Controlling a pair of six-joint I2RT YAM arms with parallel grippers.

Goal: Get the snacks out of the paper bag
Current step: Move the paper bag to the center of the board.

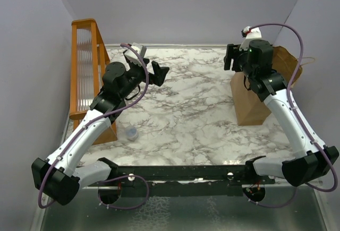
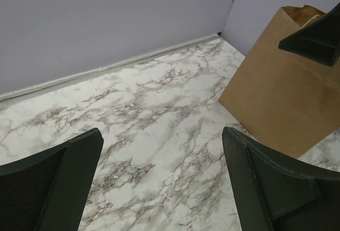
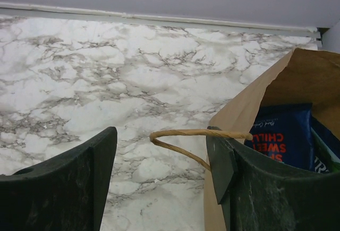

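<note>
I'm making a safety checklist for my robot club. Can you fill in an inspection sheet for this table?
Surface: marble-patterned table, no spills seen.
Job's things: paper bag stands upright on the right; a dark blue snack packet shows inside it; no snacks seen out on the table.
Clutter: small clear cap beside the orange wooden rack on the left.
Grippers: left gripper open, holding nothing; right gripper open at the bag's mouth, with the bag's handle between its fingers.
Cables: purple cables loop along both arms.
Surroundings: plain grey walls on three sides.
</note>
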